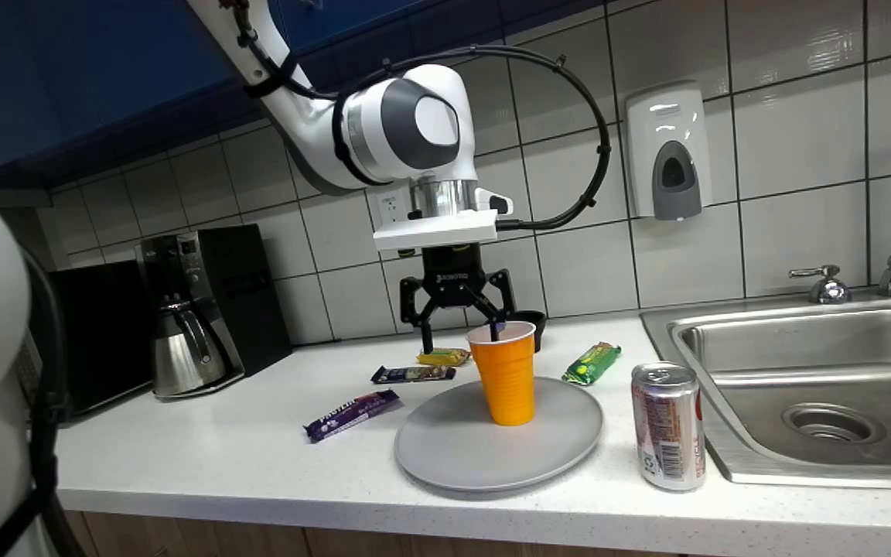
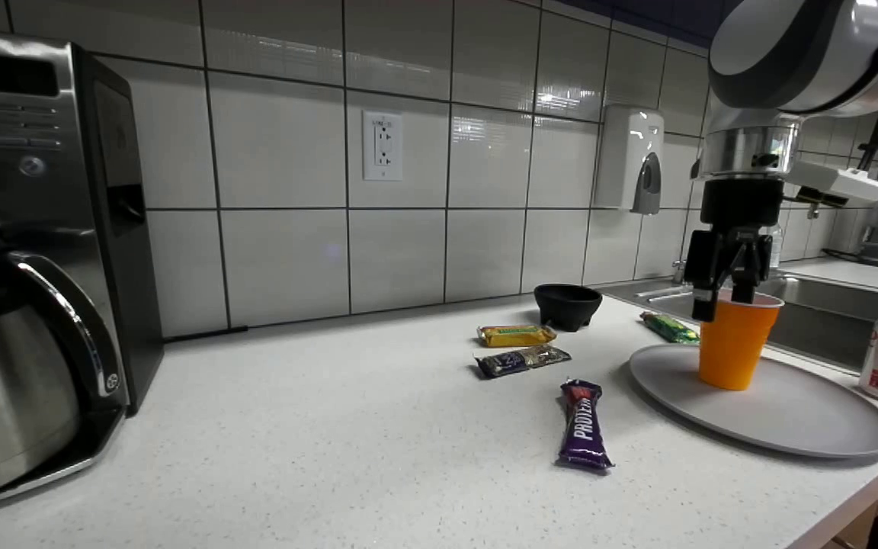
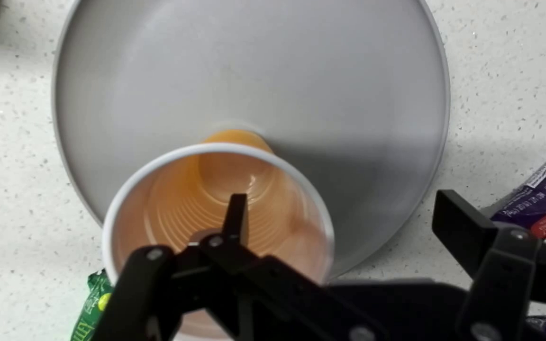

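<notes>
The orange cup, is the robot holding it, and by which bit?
Nothing is held. The gripper is open: one finger is inside the orange plastic cup, the other hangs outside, apart from its wall.

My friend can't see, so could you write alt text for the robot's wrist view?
An open black gripper has one finger inside a white-rimmed orange plastic cup, the other outside. The cup stands on a round grey plate on a speckled white counter, with a purple wrapped bar at right and a green wrapped bar lower left.
</notes>
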Tool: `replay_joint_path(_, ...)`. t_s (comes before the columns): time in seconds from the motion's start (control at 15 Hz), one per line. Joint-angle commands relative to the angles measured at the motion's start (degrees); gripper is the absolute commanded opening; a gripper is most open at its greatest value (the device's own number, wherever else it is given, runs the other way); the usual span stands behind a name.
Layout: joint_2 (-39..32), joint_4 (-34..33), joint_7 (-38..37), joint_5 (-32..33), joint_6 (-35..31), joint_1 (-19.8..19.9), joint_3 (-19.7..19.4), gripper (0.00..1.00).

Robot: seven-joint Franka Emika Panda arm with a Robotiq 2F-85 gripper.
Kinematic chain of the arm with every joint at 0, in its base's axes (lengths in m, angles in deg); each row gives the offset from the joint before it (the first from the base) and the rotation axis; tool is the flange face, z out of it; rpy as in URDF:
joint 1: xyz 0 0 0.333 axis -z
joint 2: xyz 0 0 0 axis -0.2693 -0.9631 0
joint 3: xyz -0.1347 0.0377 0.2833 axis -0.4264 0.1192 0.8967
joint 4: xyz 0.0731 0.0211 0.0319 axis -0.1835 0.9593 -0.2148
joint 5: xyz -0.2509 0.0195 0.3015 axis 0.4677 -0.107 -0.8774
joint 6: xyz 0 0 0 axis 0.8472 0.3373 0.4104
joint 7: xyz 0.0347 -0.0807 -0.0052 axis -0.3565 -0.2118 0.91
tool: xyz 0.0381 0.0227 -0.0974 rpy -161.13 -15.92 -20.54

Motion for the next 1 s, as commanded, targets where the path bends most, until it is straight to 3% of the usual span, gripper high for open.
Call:
replay_joint_path(0.0,0.1,-0.3,0.3,0.4,0.1,0.5,0.6,1.0)
replay_joint_path(0.93,-0.6,-0.8,1.3,4.1,-0.3,0.7,0.7,1.0)
